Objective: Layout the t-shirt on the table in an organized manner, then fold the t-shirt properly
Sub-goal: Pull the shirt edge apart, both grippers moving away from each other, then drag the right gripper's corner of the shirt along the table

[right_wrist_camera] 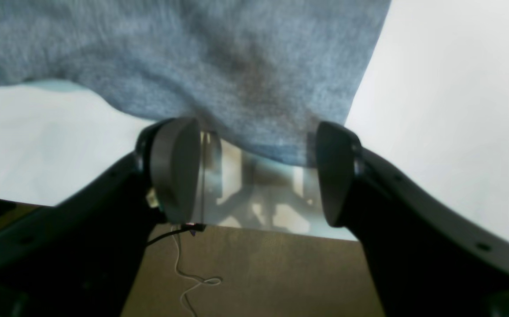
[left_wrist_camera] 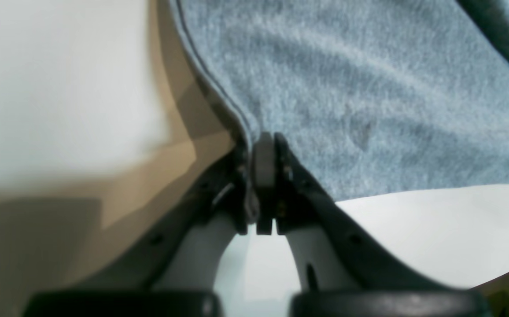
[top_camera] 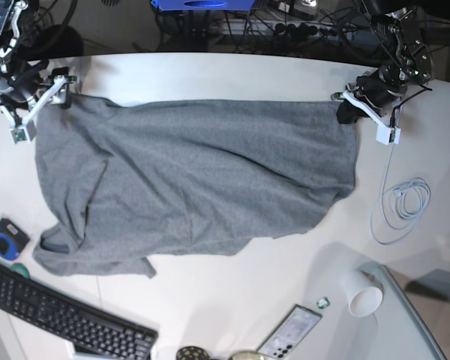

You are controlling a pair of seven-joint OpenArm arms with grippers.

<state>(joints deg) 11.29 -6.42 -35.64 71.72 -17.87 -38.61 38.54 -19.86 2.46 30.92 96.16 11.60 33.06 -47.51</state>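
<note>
The grey t-shirt (top_camera: 187, 176) lies spread across the white table (top_camera: 210, 75), its far edge stretched straight between my two grippers and its near part rumpled. My left gripper (top_camera: 348, 105) is at the shirt's far right corner. In the left wrist view the left gripper (left_wrist_camera: 263, 147) is shut on the shirt's hemmed edge (left_wrist_camera: 219, 88). My right gripper (top_camera: 58, 88) is at the shirt's far left corner. In the right wrist view the right gripper (right_wrist_camera: 254, 174) is open, and the shirt's corner (right_wrist_camera: 276, 145) hangs between its pads (right_wrist_camera: 175, 171), not pinched.
A white cable (top_camera: 401, 201) lies coiled at the right. A paper cup (top_camera: 362, 292), a phone (top_camera: 289, 332) and a grey glass panel (top_camera: 416, 319) are at the near right. A black keyboard (top_camera: 60, 319) and a blue-black object (top_camera: 4, 238) sit at the near left.
</note>
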